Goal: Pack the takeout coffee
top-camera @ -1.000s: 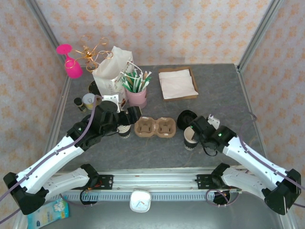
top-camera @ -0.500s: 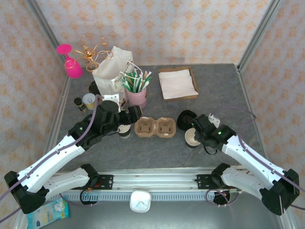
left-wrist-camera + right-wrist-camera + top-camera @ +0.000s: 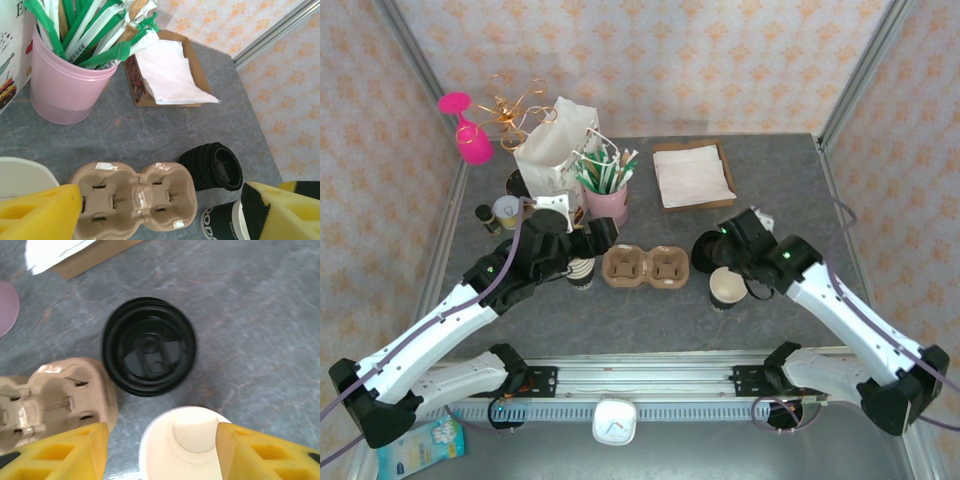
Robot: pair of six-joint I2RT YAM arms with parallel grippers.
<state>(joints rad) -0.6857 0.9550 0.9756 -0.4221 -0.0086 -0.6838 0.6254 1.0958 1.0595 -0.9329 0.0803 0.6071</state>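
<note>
The takeout coffee cup stands upright on the table with no lid on it, right of the brown two-hole carrier. From the right wrist its cream inside lies low between the yellow fingers. My right gripper hovers just above it, open and holding nothing. A stack of black lids sits just beyond the cup. My left gripper is open over the carrier's left end. The left wrist view has the carrier, the lids and the cup.
A stack of lidless cups stands under the left gripper. Behind are a pink pot of stirrers, a white paper bag, a napkin tray and small jars. Metal frame posts edge the table.
My right gripper has opened and let go of the cup, then drawn up and back toward the lids. The cup stays upright. The left arm barely moved.
</note>
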